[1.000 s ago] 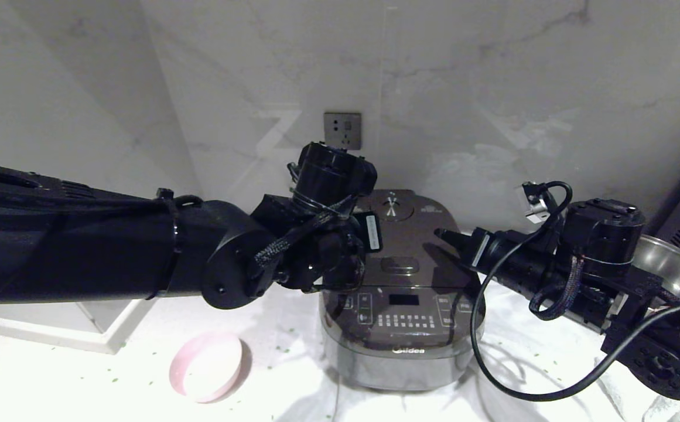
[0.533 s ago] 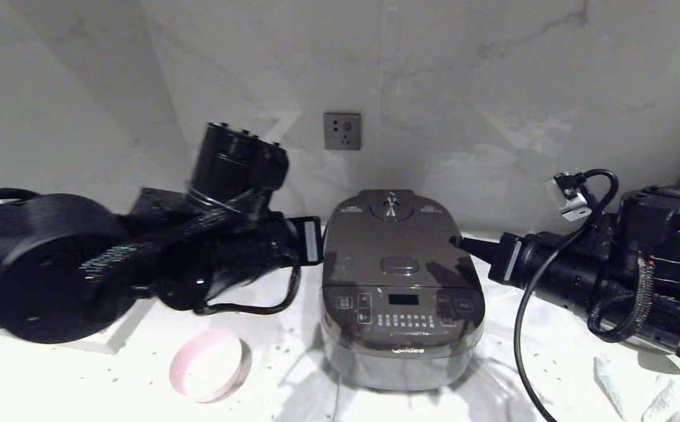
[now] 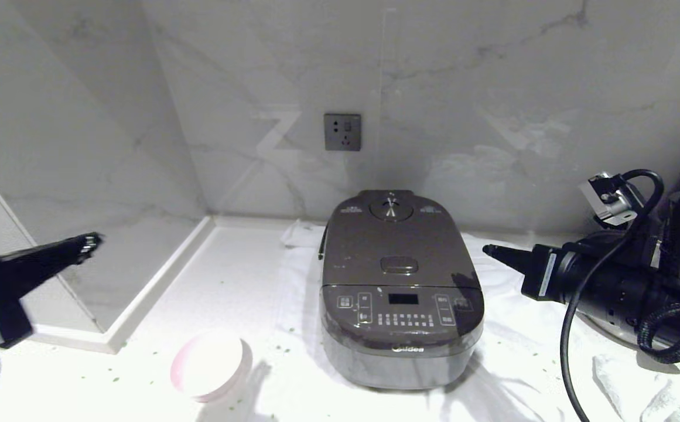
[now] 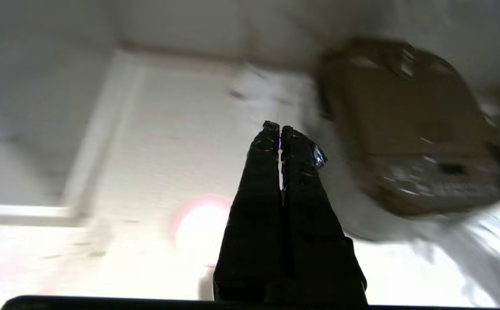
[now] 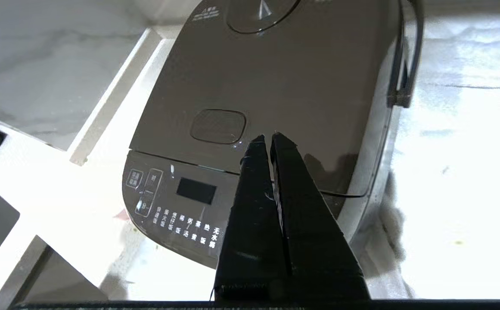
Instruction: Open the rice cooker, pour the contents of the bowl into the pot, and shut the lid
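Boxy dark brown-grey rice cooker (image 3: 401, 293), lid (image 5: 271, 82) down, between clenched, empty left gripper (image 3: 91, 240) and right gripper (image 3: 486, 250); small pale pink bowl (image 3: 208, 364) below the left.

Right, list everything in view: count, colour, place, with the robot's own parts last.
rice cooker: one, dark brown-grey, centre of the counter on the white cloth, lid shut.
bowl: one, pale pink, white inside, front left of the cooker.
green bits: many, bright green, scattered on the counter around the bowl.
white cloth: one, under and right of the cooker.
wall socket: one, grey, wall behind the cooker.
left pincer: one, black, shut, far left, empty.
right pincer: one, black, shut, right of the cooker, empty.
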Available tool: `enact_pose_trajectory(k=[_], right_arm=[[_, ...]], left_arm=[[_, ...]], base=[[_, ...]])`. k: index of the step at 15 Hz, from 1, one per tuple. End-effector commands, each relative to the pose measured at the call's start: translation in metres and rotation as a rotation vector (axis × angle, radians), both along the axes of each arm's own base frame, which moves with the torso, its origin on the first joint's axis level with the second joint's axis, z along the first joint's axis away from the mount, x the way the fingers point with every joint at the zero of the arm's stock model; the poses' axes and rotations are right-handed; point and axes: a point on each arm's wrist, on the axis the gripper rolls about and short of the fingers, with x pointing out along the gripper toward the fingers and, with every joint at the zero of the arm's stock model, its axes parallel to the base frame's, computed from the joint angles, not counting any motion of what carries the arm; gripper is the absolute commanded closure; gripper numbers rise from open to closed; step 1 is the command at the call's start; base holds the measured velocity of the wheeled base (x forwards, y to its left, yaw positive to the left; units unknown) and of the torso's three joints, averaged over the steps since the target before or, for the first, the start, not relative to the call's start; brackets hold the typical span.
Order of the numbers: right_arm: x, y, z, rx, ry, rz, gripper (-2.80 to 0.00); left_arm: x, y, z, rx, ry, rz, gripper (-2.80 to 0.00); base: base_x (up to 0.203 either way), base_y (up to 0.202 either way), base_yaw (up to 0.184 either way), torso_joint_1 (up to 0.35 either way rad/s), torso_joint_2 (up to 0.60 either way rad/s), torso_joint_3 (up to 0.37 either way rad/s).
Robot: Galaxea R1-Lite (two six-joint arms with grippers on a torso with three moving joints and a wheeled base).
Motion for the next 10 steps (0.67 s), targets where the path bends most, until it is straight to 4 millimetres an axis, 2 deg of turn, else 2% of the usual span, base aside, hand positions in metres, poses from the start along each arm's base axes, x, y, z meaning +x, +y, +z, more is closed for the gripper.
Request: enact_pose_trajectory(k=[1,3,5,7,8,10], right_arm=[[-0.001,0.0,0.002,0.006,-0.006,0.0,0.0],[0.0,0.0,0.001,0.005,-0.004,-0.002,0.0],[0.002,0.001,-0.001,0.002,0.002,-0.002,0.0],[0.005,0.002,-0.004,-0.004,0.014,-0.003,0.0],[0.01,0.004,-0.004,-0.004,0.015,-0.002,0.0],[0.018,0.009,-0.008,-0.012,0.036,0.001,0.0]], left_arm=[[-0.063,0.043,-0.003,-0.002,-0.196,0.143,0.0],[-0.086,0.053,-0.012,0.062,-0.259,0.223,0.0],[-0.099,0.056,-0.028,0.12,-0.254,0.278,0.0],[-0.12,0.06,-0.042,0.224,-0.288,0.314,0.0],[-0.125,0.06,-0.045,0.283,-0.291,0.341,0.0],[-0.129,0.057,-0.042,0.295,-0.288,0.433,0.0]], base=[[0.0,0.0,0.0,0.0,0.0,0.0],[0.0,0.0,0.0,0.0,0.0,0.0],[0.0,0.0,0.0,0.0,0.0,0.0],[0.0,0.0,0.0,0.0,0.0,0.0],[0.0,0.0,0.0,0.0,0.0,0.0],[0.0,0.0,0.0,0.0,0.0,0.0]])
